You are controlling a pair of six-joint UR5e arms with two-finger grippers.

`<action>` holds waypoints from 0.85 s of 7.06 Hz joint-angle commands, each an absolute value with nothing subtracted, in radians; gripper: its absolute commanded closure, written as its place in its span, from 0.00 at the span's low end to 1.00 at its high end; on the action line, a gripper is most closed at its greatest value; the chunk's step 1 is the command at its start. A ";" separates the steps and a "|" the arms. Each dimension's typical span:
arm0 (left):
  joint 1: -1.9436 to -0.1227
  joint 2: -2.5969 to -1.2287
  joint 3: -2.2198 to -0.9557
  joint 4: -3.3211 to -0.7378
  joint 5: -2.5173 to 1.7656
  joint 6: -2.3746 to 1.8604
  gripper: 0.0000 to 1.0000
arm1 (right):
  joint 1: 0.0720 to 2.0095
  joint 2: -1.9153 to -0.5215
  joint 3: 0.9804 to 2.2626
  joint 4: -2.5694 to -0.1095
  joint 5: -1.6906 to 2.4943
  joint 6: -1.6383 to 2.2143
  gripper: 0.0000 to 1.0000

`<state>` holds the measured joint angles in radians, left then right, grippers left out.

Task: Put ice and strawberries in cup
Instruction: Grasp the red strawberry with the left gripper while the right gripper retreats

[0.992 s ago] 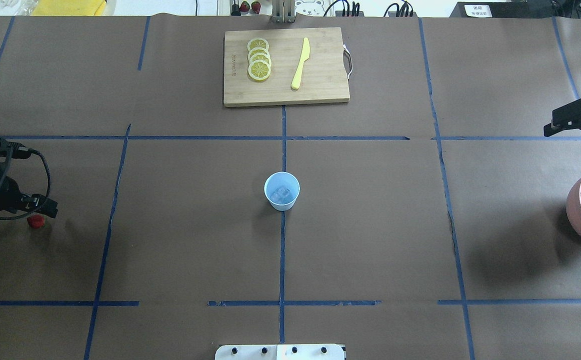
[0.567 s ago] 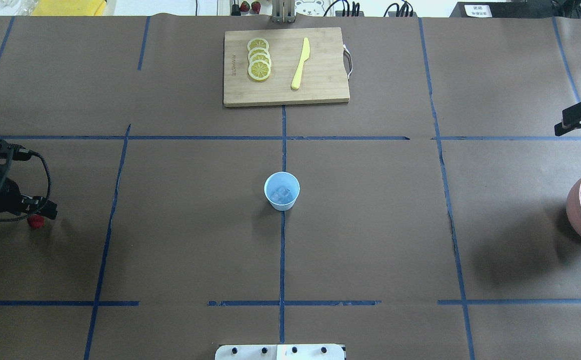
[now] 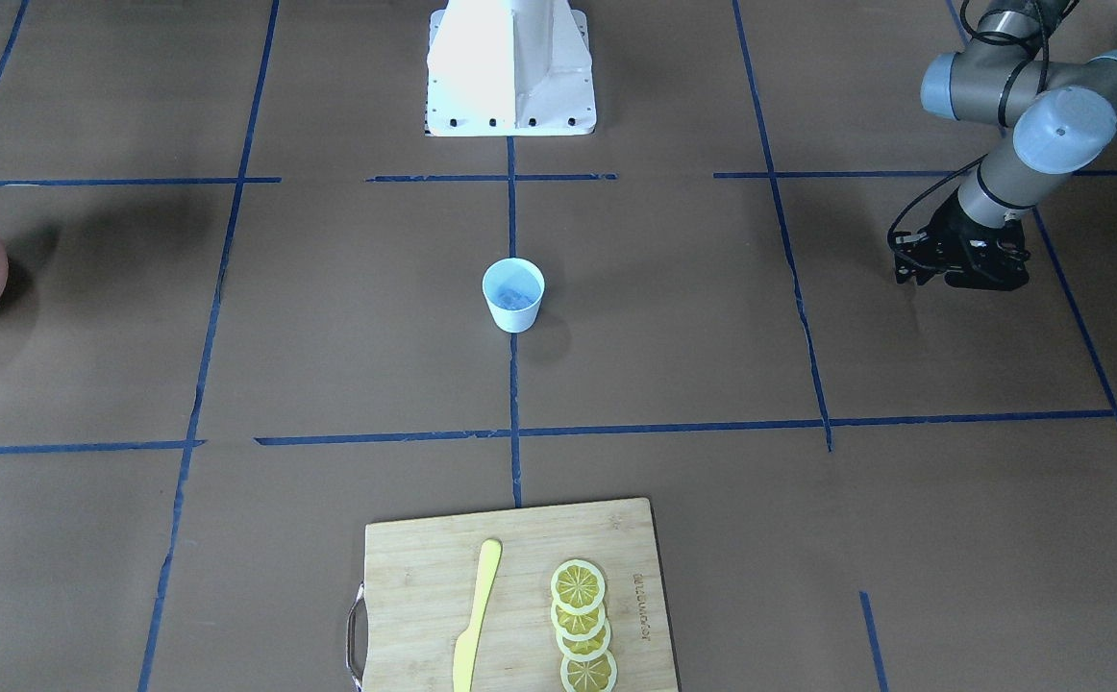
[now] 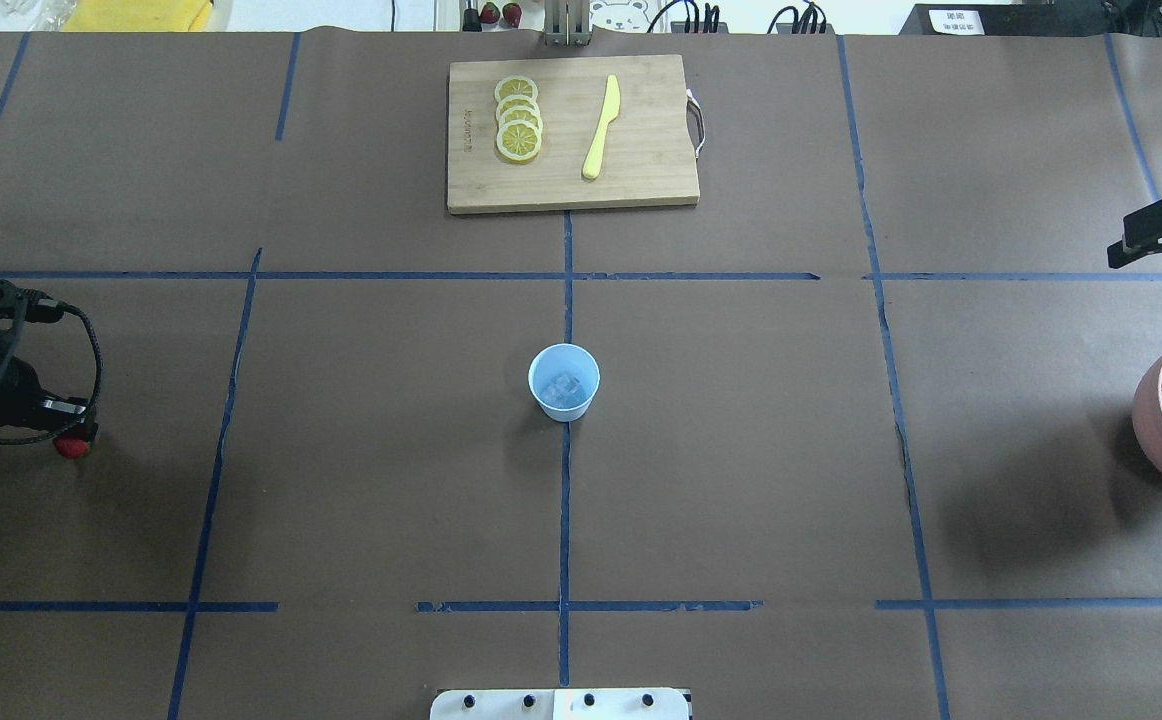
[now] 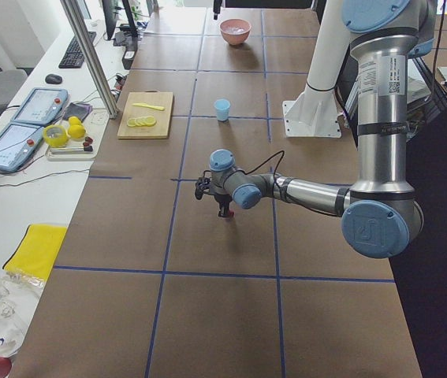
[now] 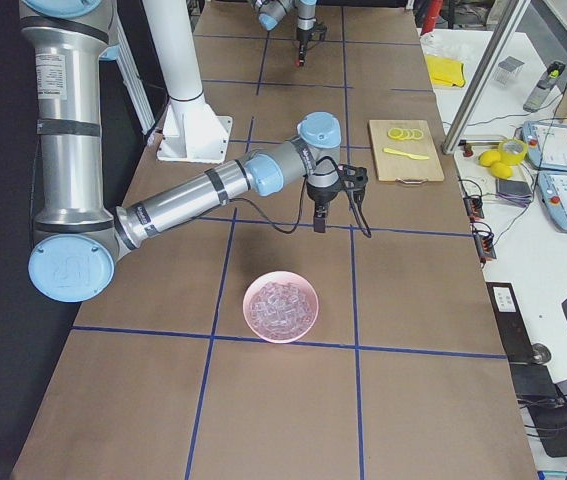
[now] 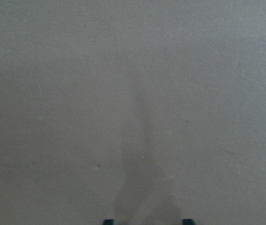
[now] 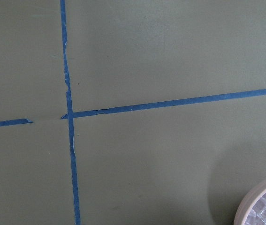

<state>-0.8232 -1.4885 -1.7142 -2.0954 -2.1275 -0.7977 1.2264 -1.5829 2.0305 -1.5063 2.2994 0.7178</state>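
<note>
**Closing in on the strawberry, with ice already in the cup**

Nearest the robot, at the table's left edge, the left gripper (image 4: pixel 76 432) has dropped over the strawberry (image 4: pixel 69 448). A second ago the berry lay clear beside the fingers; now they cover half of it, and the left side view shows red right at their tips. The left wrist camera catches only two dark tips apart at its lower edge above bare brown paper, so I cannot tell whether the jaws have pinched the berry or merely straddle it.

Further in, the pale-blue cup (image 4: pixel 563 382) stands upright and unmoved on the centre tape line, with ice (image 4: pixel 567 388) in its bottom. The ice half of the task looks done, and the berry pick is the step in hand.

Off to the right, the pink bowl (image 4: pixel 1146 420) holds more ice. Beyond it the right gripper (image 4: pixel 1159 262) has drawn back toward the table edge, its jaws parted and empty.

Farthest away, the cutting board (image 4: pixel 571 190) carries lemon slices (image 4: pixel 518 120) and a yellow knife (image 4: pixel 601 127), all untouched.
</note>
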 commanded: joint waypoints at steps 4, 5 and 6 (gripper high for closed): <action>-0.816 -1.590 -1.952 -2.030 -2.252 -1.068 1.00 | 1.227 -1.578 2.029 -1.506 2.299 0.718 0.01; -0.767 -1.732 -1.948 -1.982 -2.249 -1.192 1.00 | 1.227 -1.580 2.029 -1.506 2.299 0.718 0.01; -0.679 -1.869 -1.938 -1.900 -2.223 -1.274 1.00 | 1.226 -1.580 2.028 -1.506 2.299 0.718 0.01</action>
